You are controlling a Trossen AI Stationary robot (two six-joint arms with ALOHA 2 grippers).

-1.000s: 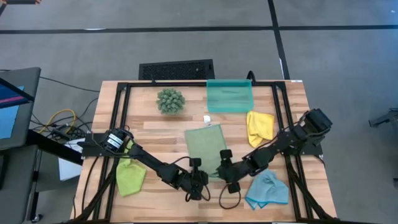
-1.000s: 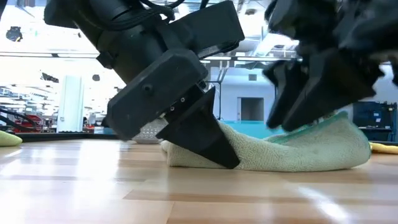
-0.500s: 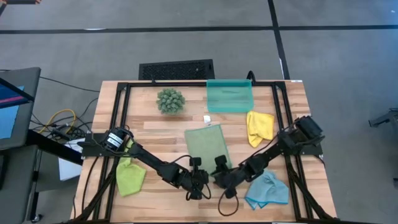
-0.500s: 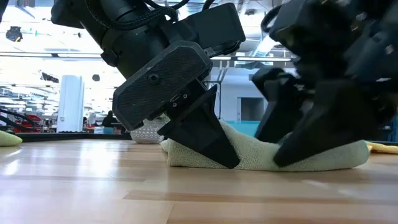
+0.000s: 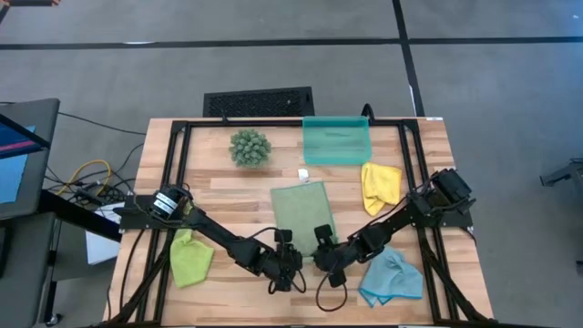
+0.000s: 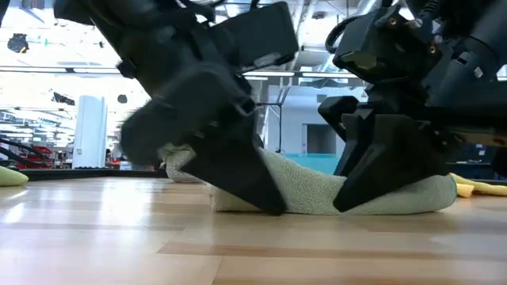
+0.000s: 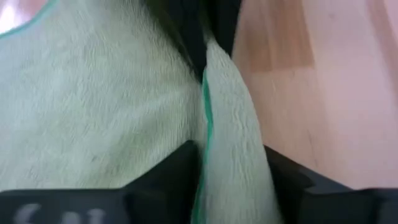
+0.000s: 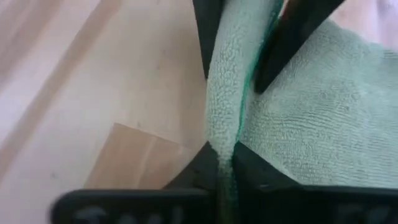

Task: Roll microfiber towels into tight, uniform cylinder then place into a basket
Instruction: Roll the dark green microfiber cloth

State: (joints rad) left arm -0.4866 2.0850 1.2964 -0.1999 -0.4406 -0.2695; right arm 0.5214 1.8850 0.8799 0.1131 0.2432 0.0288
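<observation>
The sage green towel [image 5: 301,214] lies flat on the table's middle, its near edge turned over into a low roll [image 6: 309,194]. My right gripper [image 5: 321,258] is shut on that roll at the right end. My left gripper [image 5: 293,260] is at the roll's left end, open, one finger on each side of the roll [image 7: 230,155]. The lime green towel [image 5: 191,260] lies at the near left. The yellow towel [image 5: 380,187] is at the right and the light blue one [image 5: 392,278] at the near right. The teal basket [image 5: 337,141] stands at the far edge. My right gripper pinches the rolled near edge of the sage green towel [image 8: 224,134] between its two fingers, the teal hem caught in the fold. The fingers slant down from the near right, across the roll. The towel rests on the table. My left gripper straddles the roll; I cannot tell whether its fingers [image 7: 183,171] touch it.
A spiky green plant ball [image 5: 250,148] sits at the far left of the table's middle. A black slotted grille [image 5: 259,100] lies beyond the far edge. A black frame [image 5: 178,173] runs around the wooden top. Bare wood lies between the towels.
My right gripper has come down from above the towel onto the roll's right end, closer to my left gripper, and has shut on it. My left gripper stays at the roll's left end and shows blurred now. The towel's flat part has kept its place.
</observation>
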